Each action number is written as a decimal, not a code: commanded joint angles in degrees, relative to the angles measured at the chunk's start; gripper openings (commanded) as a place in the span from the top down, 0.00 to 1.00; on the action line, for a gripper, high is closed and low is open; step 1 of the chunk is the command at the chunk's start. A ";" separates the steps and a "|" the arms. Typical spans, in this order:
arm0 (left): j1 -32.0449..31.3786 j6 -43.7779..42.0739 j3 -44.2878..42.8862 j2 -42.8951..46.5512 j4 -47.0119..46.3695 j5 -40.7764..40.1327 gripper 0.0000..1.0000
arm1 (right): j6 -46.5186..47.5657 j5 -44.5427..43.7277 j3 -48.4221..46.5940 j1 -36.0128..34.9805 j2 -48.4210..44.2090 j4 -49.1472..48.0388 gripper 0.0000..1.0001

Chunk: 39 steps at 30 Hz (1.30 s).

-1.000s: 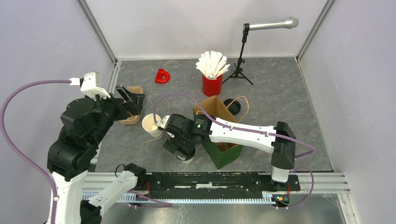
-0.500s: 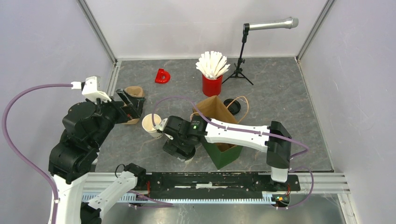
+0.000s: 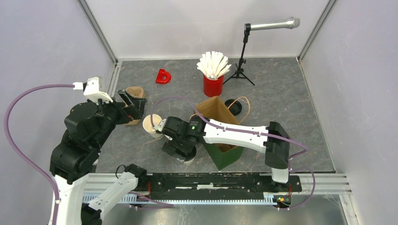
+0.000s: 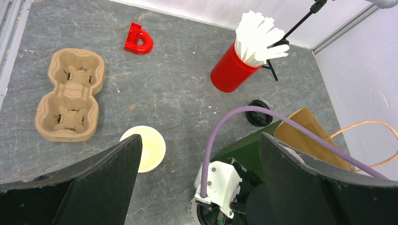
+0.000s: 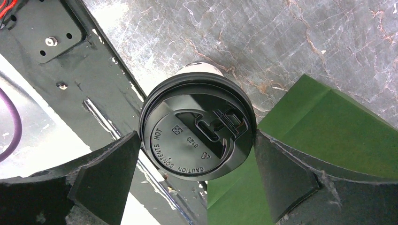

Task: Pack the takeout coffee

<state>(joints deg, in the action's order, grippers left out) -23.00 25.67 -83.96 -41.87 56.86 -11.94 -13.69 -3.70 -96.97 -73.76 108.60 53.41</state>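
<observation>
One takeout coffee cup [image 5: 197, 129], white with its black lid on, stands by the green bag's wall; in the top view only its lower edge [image 3: 189, 158] shows under the arm. My right gripper [image 5: 197, 136] [image 3: 179, 146] hangs over it, open, a finger on each side of the lid's rim. The other cup [image 3: 151, 124] [image 4: 144, 149] stands open and lidless, cream inside, left of it. A loose black lid [image 3: 233, 107] [image 4: 259, 118] lies behind the bag. My left gripper [image 3: 130, 104] [image 4: 201, 140] is open and raised, empty, near the pulp carrier.
The green paper bag [image 3: 224, 154] [image 5: 338, 126] stands open, brown inside, right of the lidded cup. A brown pulp carrier [image 3: 135, 93] [image 4: 70, 93] lies at the left. A red cup of white sticks [image 3: 212, 82], a red D-shaped block [image 3: 163, 76] and a microphone stand [image 3: 241, 61] sit at the back.
The right gripper has stayed over the lidded cup. The left gripper has barely moved. Both grippers stay open.
</observation>
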 commanded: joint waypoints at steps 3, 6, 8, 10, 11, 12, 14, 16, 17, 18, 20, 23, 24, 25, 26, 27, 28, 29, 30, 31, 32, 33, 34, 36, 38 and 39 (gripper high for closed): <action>-0.10 -2.99 0.33 0.54 -2.28 -0.73 0.00 | -0.24 -1.45 -2.74 -0.60 0.99 0.38 0.02; -0.10 -3.03 0.38 0.62 -2.28 -0.81 0.00 | -0.13 -1.78 -2.72 -0.66 0.91 0.25 0.06; -0.11 -3.01 0.39 0.59 -2.19 -0.85 0.00 | -0.12 -1.45 -2.30 -0.69 0.83 -0.02 0.09; -0.02 -3.00 0.47 0.67 -2.19 -0.93 0.00 | -0.11 -1.38 -1.66 -0.69 0.70 -0.15 0.11; -0.07 -3.00 0.52 0.75 -2.19 -0.96 0.00 | -0.12 -1.57 -1.19 -0.73 0.65 -0.24 0.11; -0.05 -3.00 0.54 0.83 -2.19 -0.99 0.00 | -0.16 -1.71 -0.92 -0.78 0.57 -0.32 0.11; -0.10 -3.00 0.51 1.02 -2.19 -1.06 0.00 | -0.21 -2.56 -0.60 -1.03 0.60 0.00 0.08; -0.10 -2.91 0.60 1.12 -2.04 -1.17 0.00 | -0.21 -3.19 -0.46 -1.27 0.56 0.10 0.06; -0.10 -2.91 0.64 1.09 -1.88 -1.28 0.00 | -0.20 -3.28 -0.35 -1.34 0.56 0.11 0.06; -0.03 -2.82 0.58 1.10 -1.64 -1.60 0.00 | -0.20 -3.37 -0.40 -1.39 0.56 0.10 0.06; -0.08 -2.48 0.46 1.10 -1.04 -2.32 0.00 | -0.22 -3.14 -0.01 -1.48 0.56 -0.29 0.11; -0.08 -2.30 0.47 1.32 -0.37 -3.21 0.00 | -0.22 -2.42 -0.06 -1.48 0.11 -1.20 0.17; -0.07 -2.14 0.56 1.39 0.10 -3.63 0.00 | -0.11 -2.17 -0.12 -1.48 -0.24 -1.69 0.18; -0.10 -2.12 0.85 1.48 0.40 -4.14 0.00 | -0.20 -2.05 -0.38 -1.48 -0.54 -1.92 0.18; -0.06 -2.12 1.05 1.49 0.97 -4.36 0.00 | -0.28 -2.09 -0.92 -1.48 -0.94 -1.86 0.19; -0.04 -2.12 1.07 1.39 1.56 -4.53 0.00 | -0.40 -2.25 -1.71 -1.48 -1.29 -1.71 0.19; -0.09 -2.12 1.00 1.25 2.29 -4.45 0.00 | -0.38 -2.19 -2.71 -1.48 -1.58 -1.53 0.19; -0.07 -2.17 0.65 0.95 3.09 -4.15 0.00 | -0.37 -2.05 -3.59 -1.48 -2.12 -1.26 0.19; -0.08 -2.25 0.09 0.52 3.70 -3.75 0.00 | -0.54 -1.82 -4.57 -1.48 -2.68 -1.04 0.19; -0.10 -2.29 -0.43 0.18 4.58 -3.48 0.00 | -0.74 -1.22 -5.35 -1.48 -3.42 -1.03 0.19; -0.06 -2.31 -1.27 -0.46 5.32 -3.36 0.00 | -0.95 -0.59 -6.04 -1.55 -4.40 -1.24 0.19; -0.04 -2.14 -2.10 -1.02 5.94 -3.39 0.00 | -1.34 0.03 -6.55 -1.47 -5.41 -1.52 0.20; -0.06 -1.89 -3.44 -1.47 6.69 -3.48 0.00 | -1.93 0.88 -6.88 -1.48 -6.78 -1.89 0.20; -0.08 -1.42 -5.92 -2.15 7.11 -3.53 0.00 | -3.66 3.36 -7.11 -1.31 -9.89 -3.07 0.21; -0.10 -1.41 -8.39 -3.12 7.19 -2.23 0.00 | -5.37 5.12 -6.88 -1.22 -13.04 -4.32 0.21; -0.11 -1.37 -9.85 -3.79 7.57 -1.52 0.00 | -6.23 5.74 -6.72 -1.06 -14.72 -4.89 0.22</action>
<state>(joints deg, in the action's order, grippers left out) -23.00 25.63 -88.12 -44.14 63.94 -14.81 -15.97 -2.37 -100.33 -74.96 102.69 52.58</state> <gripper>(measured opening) 0.996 0.816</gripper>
